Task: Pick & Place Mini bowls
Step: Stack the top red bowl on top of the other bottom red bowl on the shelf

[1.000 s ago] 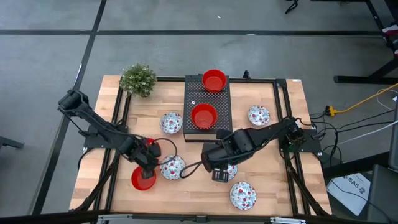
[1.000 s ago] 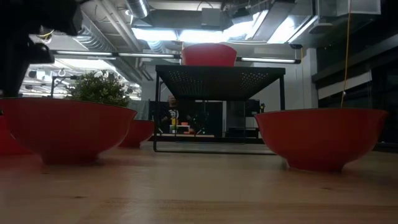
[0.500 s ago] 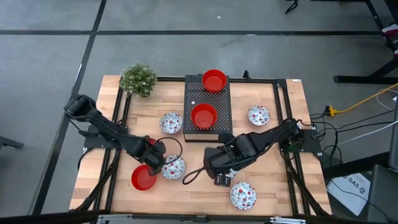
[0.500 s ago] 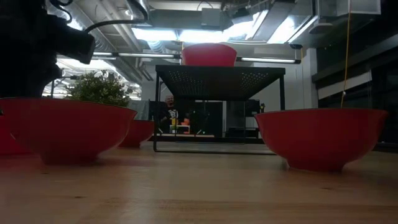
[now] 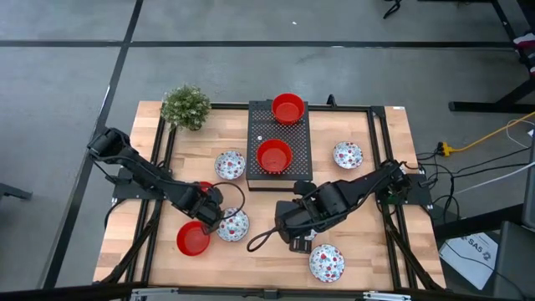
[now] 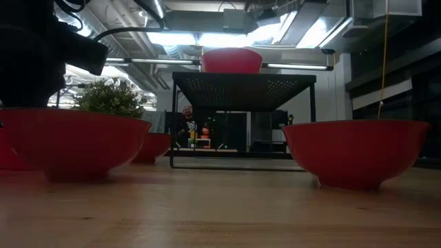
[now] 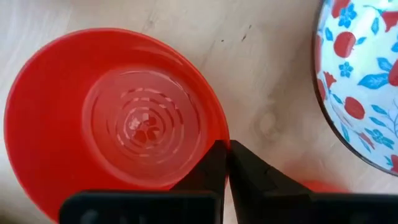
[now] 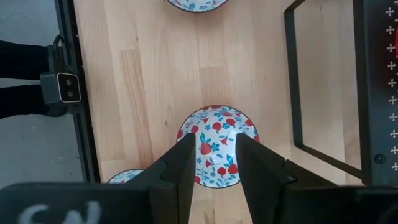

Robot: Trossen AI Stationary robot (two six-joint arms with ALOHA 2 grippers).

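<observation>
My left gripper (image 5: 206, 221) points down at the near left of the table, shut just over the rim of a plain red mini bowl (image 5: 193, 239) (image 7: 112, 118). A floral mini bowl (image 5: 233, 224) (image 7: 364, 74) sits just to its right. My right gripper (image 5: 298, 235) (image 8: 214, 158) hangs open high above another floral mini bowl (image 8: 216, 144), touching nothing. Two red mini bowls (image 5: 287, 108) (image 5: 274, 155) stand on the black box (image 5: 280, 134). More floral bowls (image 5: 327, 262) (image 5: 230, 165) (image 5: 348, 154) rest on the wood. My left gripper is just over the red bowl's rim (image 7: 221, 132) on the side toward the floral bowl. The fingers come from above, pointing down. The bowl sits upright on the table.
A small green plant (image 5: 185, 106) stands at the far left corner. Another red bowl (image 5: 203, 187) shows partly under my left arm. A black frame (image 5: 376, 150) runs around the table's edges. In the low view, red bowls (image 6: 76, 141) (image 6: 355, 151) stand before the black box (image 6: 242, 83).
My left gripper has come down and a little toward the table's right, ending over the red bowl's rim next to the floral bowl. The bowls have stayed where they were.
</observation>
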